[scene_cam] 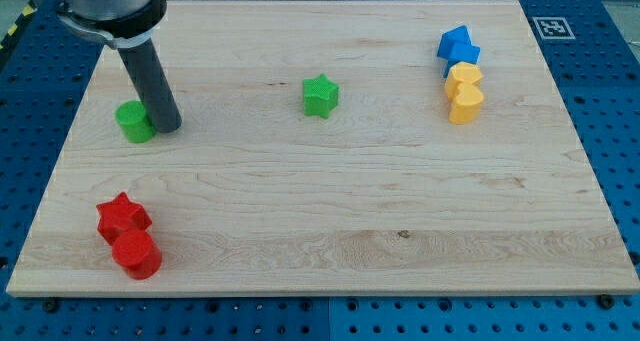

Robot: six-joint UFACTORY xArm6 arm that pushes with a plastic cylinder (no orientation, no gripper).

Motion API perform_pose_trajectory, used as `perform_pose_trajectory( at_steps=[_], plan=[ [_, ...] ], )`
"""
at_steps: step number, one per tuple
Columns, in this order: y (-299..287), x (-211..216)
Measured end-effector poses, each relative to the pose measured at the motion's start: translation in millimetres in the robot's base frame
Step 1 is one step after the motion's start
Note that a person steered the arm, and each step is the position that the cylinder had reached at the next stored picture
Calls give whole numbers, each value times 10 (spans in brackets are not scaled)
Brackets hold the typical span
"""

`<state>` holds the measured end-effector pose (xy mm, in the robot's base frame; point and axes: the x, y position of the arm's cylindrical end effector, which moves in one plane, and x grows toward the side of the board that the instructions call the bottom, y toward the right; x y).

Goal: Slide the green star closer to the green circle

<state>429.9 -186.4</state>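
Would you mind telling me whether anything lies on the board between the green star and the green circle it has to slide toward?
No block lies between them. The green star sits mid-board and the green circle is toward the view's left. My tip rests right beside the circle's right edge, on the star's side, so the rod itself stands at the end of that path.
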Motion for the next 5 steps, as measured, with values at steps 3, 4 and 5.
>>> perform_pose_trajectory(
  at_steps=[3, 4, 5],
  plan=[
    [489, -1],
    [858, -1],
    [868, -1]
  ],
)
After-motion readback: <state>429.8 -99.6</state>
